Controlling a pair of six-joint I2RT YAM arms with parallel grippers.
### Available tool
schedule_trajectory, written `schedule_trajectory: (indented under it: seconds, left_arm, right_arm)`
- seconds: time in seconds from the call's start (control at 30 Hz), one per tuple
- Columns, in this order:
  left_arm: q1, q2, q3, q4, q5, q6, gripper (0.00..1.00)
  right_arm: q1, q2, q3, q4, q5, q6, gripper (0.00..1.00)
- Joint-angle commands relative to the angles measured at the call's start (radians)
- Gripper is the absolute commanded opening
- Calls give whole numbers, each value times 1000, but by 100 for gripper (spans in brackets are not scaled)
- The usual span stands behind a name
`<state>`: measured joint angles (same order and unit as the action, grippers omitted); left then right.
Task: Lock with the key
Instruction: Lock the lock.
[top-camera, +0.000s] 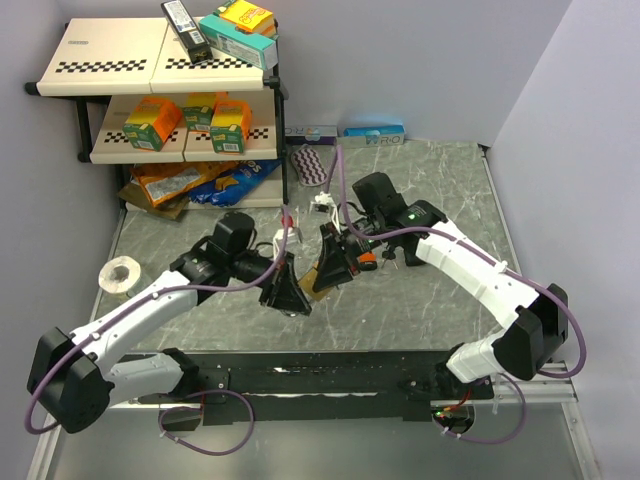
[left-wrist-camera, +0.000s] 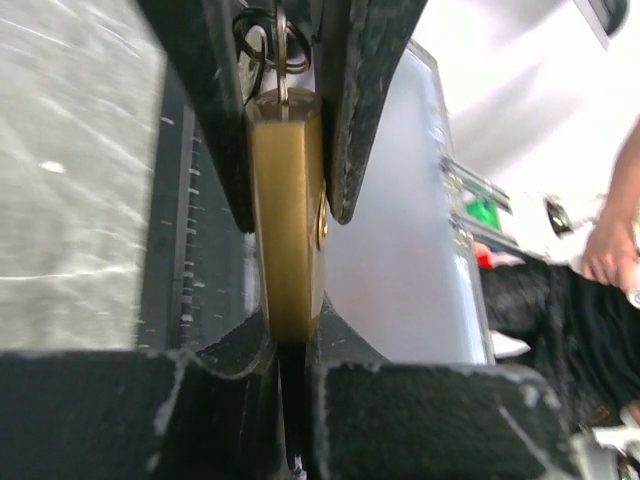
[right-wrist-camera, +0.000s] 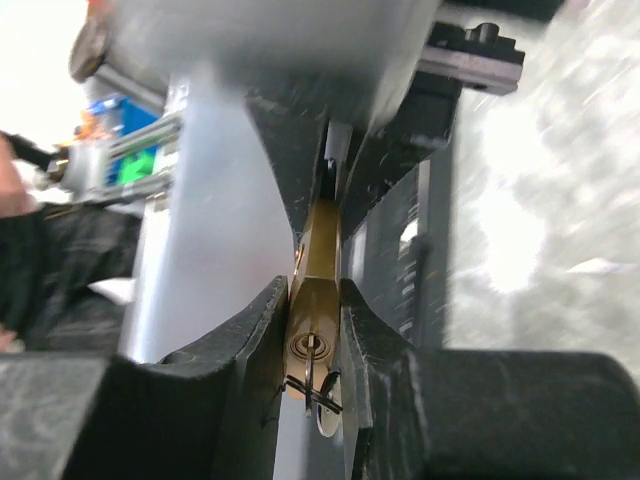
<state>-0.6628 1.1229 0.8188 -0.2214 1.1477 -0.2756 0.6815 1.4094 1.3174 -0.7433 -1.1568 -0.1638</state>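
Observation:
A brass padlock (top-camera: 318, 280) hangs above the table between both arms. In the left wrist view the padlock (left-wrist-camera: 288, 230) stands on edge, and my left gripper (left-wrist-camera: 290, 335) is shut on its near end. The right gripper's fingers (left-wrist-camera: 360, 100) clamp its far end, where the key (left-wrist-camera: 283, 55) and its ring stick out. In the right wrist view my right gripper (right-wrist-camera: 315, 300) is shut on the padlock (right-wrist-camera: 318, 270) at the keyhole end. The key (right-wrist-camera: 312, 370) sits in the keyhole with its ring hanging. From above, the left gripper (top-camera: 288, 290) and right gripper (top-camera: 335, 262) face each other.
A shelf rack (top-camera: 160, 100) with boxes stands at the back left, with snack bags (top-camera: 190, 185) under it. A tape roll (top-camera: 120, 273) lies at the left edge. A purple patterned item (top-camera: 312, 165), a small white object (top-camera: 322, 203) and a blue box (top-camera: 375, 133) lie behind the grippers.

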Motion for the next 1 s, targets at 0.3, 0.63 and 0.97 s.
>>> schedule_trajectory:
  seconds: [0.3,0.63,0.97]
  left_arm:
    - [209,-17,131,-255,73,441,1]
    - [255,95,244,-611,87,845,1]
    - [236,77,215,-618,89,871,1]
  right_arm:
    - [-171,-53,-3,3,-87,-206,43]
    - [-231,-93,6,-12,-37,-272,66]
    - [-105,-58,-14,177,-4,-115,72]
